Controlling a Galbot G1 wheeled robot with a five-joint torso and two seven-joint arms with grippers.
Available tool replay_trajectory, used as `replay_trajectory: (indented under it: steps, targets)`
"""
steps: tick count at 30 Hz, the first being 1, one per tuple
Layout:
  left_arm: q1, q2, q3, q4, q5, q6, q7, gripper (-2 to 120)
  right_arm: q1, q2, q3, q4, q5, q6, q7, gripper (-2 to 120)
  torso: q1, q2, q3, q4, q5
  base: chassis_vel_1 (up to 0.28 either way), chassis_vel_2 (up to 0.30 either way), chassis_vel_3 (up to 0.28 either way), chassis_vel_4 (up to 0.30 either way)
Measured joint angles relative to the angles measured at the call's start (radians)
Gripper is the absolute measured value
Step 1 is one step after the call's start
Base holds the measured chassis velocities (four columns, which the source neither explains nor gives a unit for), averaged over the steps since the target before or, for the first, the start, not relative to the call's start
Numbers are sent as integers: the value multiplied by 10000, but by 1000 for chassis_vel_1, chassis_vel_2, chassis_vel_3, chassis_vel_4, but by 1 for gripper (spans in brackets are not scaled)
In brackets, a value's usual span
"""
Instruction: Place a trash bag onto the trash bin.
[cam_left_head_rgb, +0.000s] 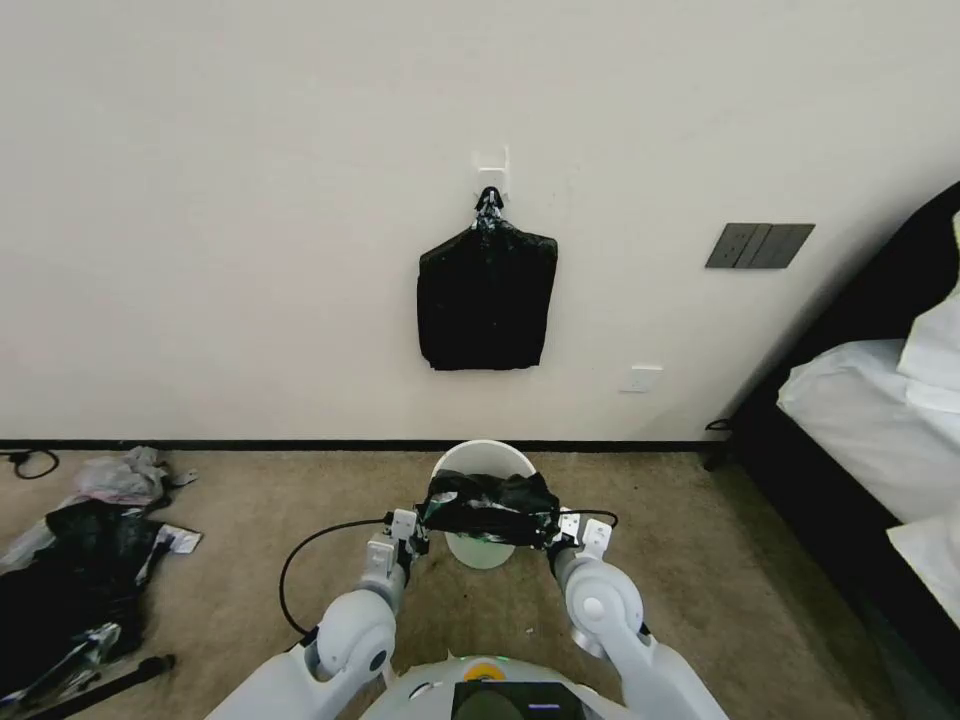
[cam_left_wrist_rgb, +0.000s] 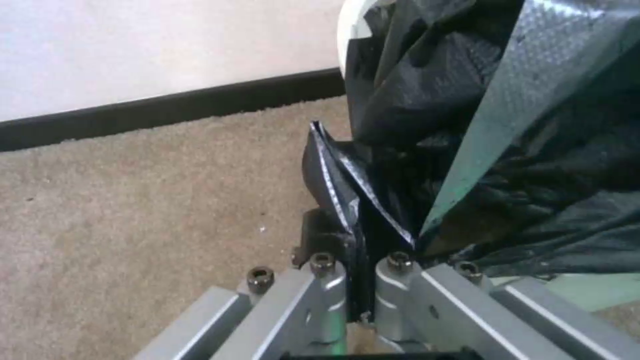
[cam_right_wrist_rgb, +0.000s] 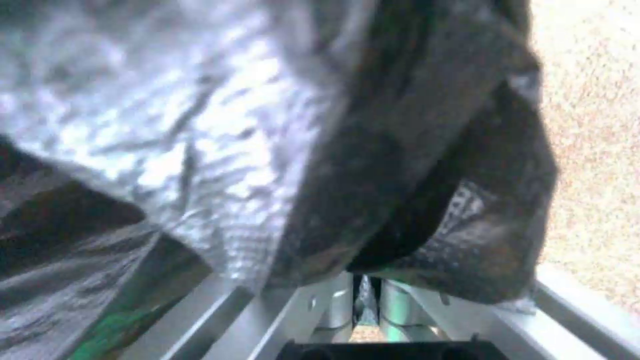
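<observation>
both grippers, left (cam_left_head_rgb: 418, 530) and right (cam_left_head_rgb: 556, 533), clamp the trash bag (cam_left_head_rgb: 487, 507) (over the trash bin (cam_left_head_rgb: 484, 461))

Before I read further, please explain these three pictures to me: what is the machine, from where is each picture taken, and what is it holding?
This is a wheeled robot with two arms. The wide picture comes from a camera on its head, looking forward and down at a carpeted floor by a wall. The other two come from cameras on its wrists, very close to the work.

The left gripper and the right gripper each pinch one end of the trash bag, a thin black plastic film, stretched between them in front of the trash bin, a small round white bin standing on the carpet. In the left wrist view the fingers are shut on a fold of the bag.

On the wall hangs a sheaf of black bags from a hook. On the floor to the robot's left lies a heap of black plastic. To its right stands a bed.
</observation>
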Motion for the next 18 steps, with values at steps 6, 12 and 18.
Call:
replay_trajectory:
  steps: [6,12,18]
  targets:
    - [-87,75,44,28,-93,213,92,0,75,-35,-13,-206,23,-162,-54,0,0,1,0,0,0,0,0,0,0]
    - [-22,235,-2,-16,-108,264,168,0,99,-118,-3,-169,-58,-266,-188,0,0,0,0,-1,1,0,0,0,0]
    - [-83,386,-74,157,-117,267,238,0,238,-203,-44,-264,-89,-355,-226,0,0,0,0,0,1,0,0,0,0]
